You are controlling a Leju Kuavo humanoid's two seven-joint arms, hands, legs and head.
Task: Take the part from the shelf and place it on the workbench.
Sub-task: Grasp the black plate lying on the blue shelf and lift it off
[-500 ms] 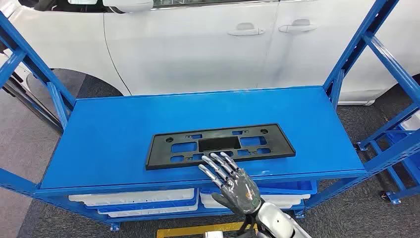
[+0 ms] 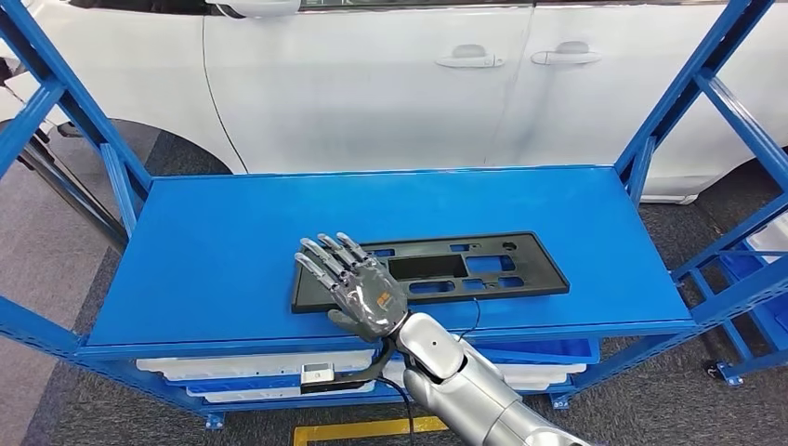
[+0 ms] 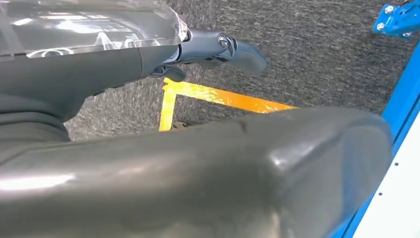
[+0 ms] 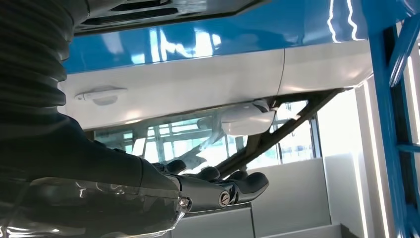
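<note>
While the black part [image 2: 437, 269] lies flat on the blue shelf [image 2: 214, 242] toward its near edge, the head view shows the right hand [image 2: 358, 283] over the part's left end, fingers spread and holding nothing; half a second ago it hung at the part's near edge, further right. Behind stands a white car [image 2: 390, 84]. The left wrist view shows the left hand [image 3: 218, 49] above grey floor [image 3: 317, 54] with yellow tape [image 3: 218, 96]; its fingers cannot be judged. In the right wrist view the right hand's fingers [image 4: 237, 186] extend.
</note>
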